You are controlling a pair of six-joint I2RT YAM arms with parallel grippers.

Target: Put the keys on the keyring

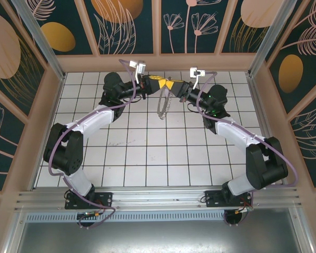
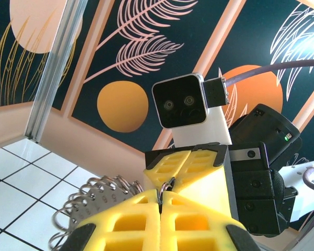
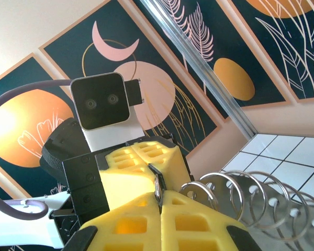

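Keyring (image 1: 162, 108), pinched by left gripper (image 2: 161, 201) and right gripper (image 3: 160, 196), hangs above white tiles (image 1: 147, 153) inside floral walls (image 1: 126, 26).

Bows out left w/ white-and-black left arm (image 1: 97, 120), wrist turned right. Mirrors that w/ white-and-black right arm (image 1: 237, 134), wrist turned left. Meets tip to tip at far end of table. Pinches beige-grey keyring loop (image 2: 94, 194) w/ left yellow-fingered gripper (image 1: 157, 83), jaws fully together. Clamps same loop w/ right yellow-fingered gripper (image 1: 175, 86). Points white wrist cams (image 2: 180, 102) at each other.
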